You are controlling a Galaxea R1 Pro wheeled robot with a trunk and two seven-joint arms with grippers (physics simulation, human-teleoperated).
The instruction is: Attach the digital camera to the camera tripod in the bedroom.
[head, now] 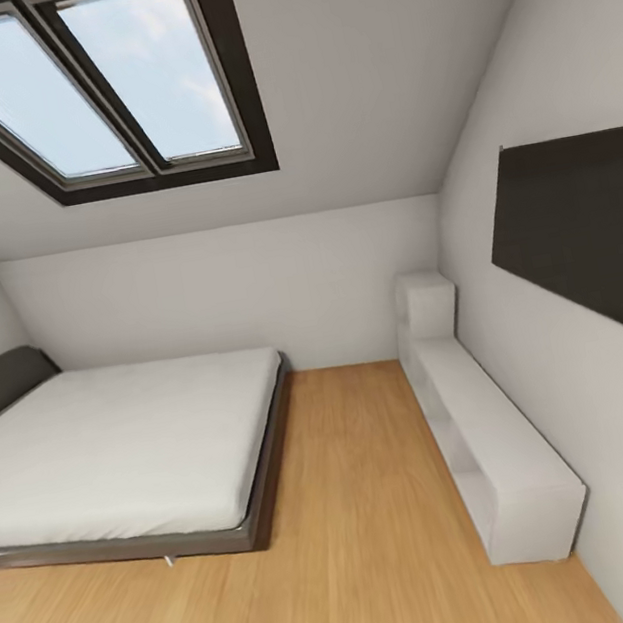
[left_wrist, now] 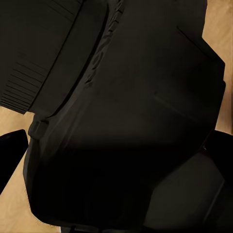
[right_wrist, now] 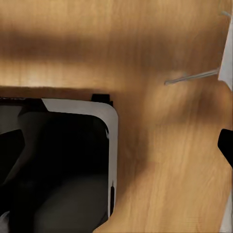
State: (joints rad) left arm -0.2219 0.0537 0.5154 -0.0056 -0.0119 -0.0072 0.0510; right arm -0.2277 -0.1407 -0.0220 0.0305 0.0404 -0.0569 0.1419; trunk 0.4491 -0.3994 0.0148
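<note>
1. The digital camera seems to be close up in the left wrist view, and the camera tripod is not in sight yet; I guess the camera is small, hard and breakable, best held by its sides.
2. I cannot tell if either gripper is open.
3. Smooth wood floor [head: 391, 542]; grey bed [head: 123, 455]; skylight [head: 101, 83]; low white shelf [head: 497, 453] along the wall.

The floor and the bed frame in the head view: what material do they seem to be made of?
The floor looks like light wood, matte to satin: long grain streaks show along it. The bed frame looks like dark grey painted wood or upholstery; its plain, even surface leaves that open.
</note>
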